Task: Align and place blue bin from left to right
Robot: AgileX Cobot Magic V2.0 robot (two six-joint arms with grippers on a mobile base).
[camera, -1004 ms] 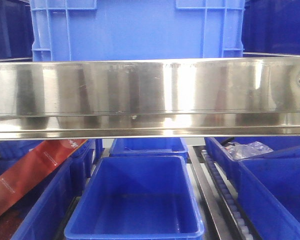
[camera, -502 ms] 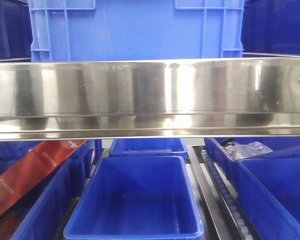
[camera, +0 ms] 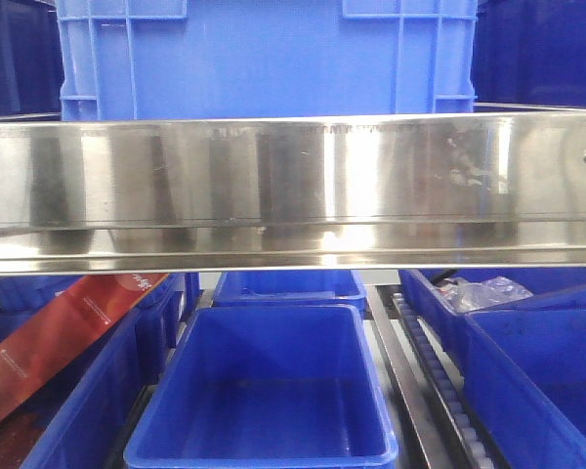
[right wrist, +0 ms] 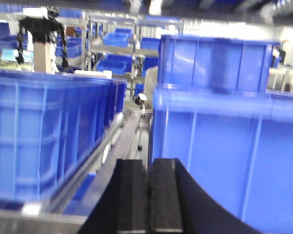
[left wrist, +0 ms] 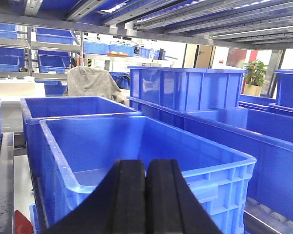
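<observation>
Front view – blue bin (camera: 264, 59) above steel rail (camera: 293, 181), wrist views – both tools (left wrist: 146, 195) (right wrist: 149, 195) closed, empty

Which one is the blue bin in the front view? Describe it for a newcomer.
Find the wide steel shelf rail across the picture. The blue bin stands right behind and above it, centred. It is brighter blue than the navy bins flanking it, with raised ribs at its corners.

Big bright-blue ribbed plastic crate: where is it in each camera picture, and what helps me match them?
Front view: big bright-blue ribbed plastic crate top centre, above the steel shelf beam.
Left wrist view: cannot tell; only lookalike blue bins.
Right wrist view: too blurred to tell.
Shared landmark: roller track beside the tubs, front view lower right, probably left wrist view bottom right.
</observation>
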